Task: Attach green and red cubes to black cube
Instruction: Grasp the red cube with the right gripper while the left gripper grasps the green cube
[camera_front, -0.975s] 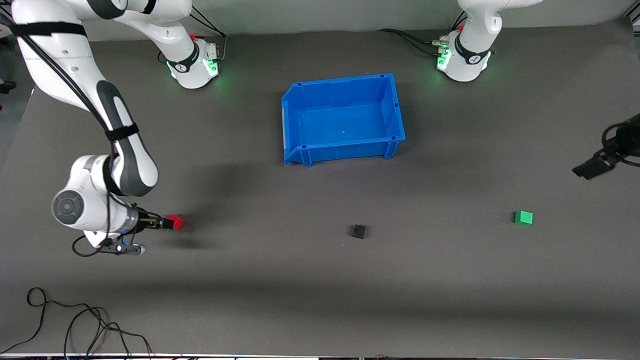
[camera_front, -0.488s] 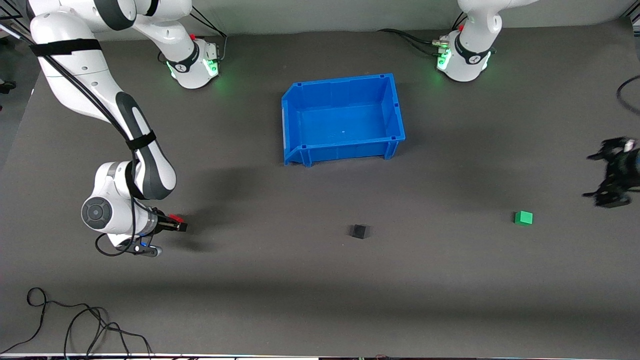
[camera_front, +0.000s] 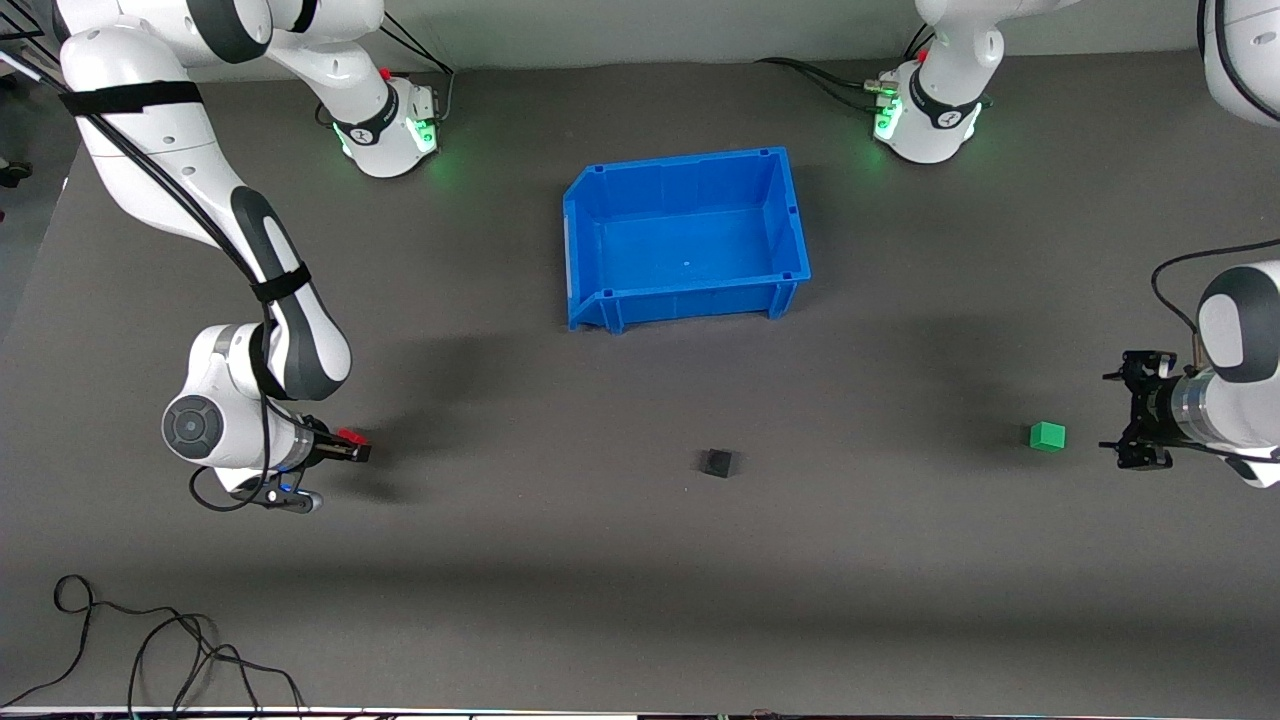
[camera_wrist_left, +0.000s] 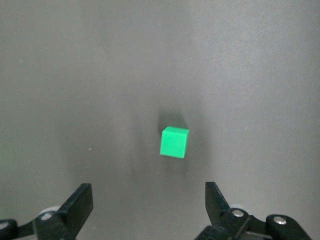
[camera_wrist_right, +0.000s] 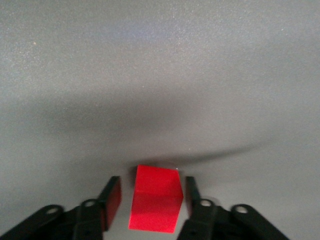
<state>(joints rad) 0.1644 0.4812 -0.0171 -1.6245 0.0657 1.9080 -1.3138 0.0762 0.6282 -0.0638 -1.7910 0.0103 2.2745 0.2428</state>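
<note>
- My right gripper (camera_front: 352, 452) brackets the red cube (camera_wrist_right: 156, 199), fingers spread, not touching.
- My left gripper (camera_front: 1125, 424) is spread wide, green cube (camera_front: 1047, 436) at its 9 o'clock.
- Black cube (camera_front: 716, 462) sits at 6 o'clock of the blue bin (camera_front: 590, 245).

A bin (camera_front: 686, 240) sits on the tabletop (camera_front: 640, 560), between the two arm bases and farther from the front camera than three cubes. One cube (camera_front: 716, 462) lies near the middle, a second (camera_front: 1047, 436) toward the left arm's end beside the left gripper (camera_front: 1118, 417), and the third (camera_front: 349, 437) toward the right arm's end, between the right gripper's (camera_front: 352, 452) fingers (camera_wrist_right: 111, 201).
</note>
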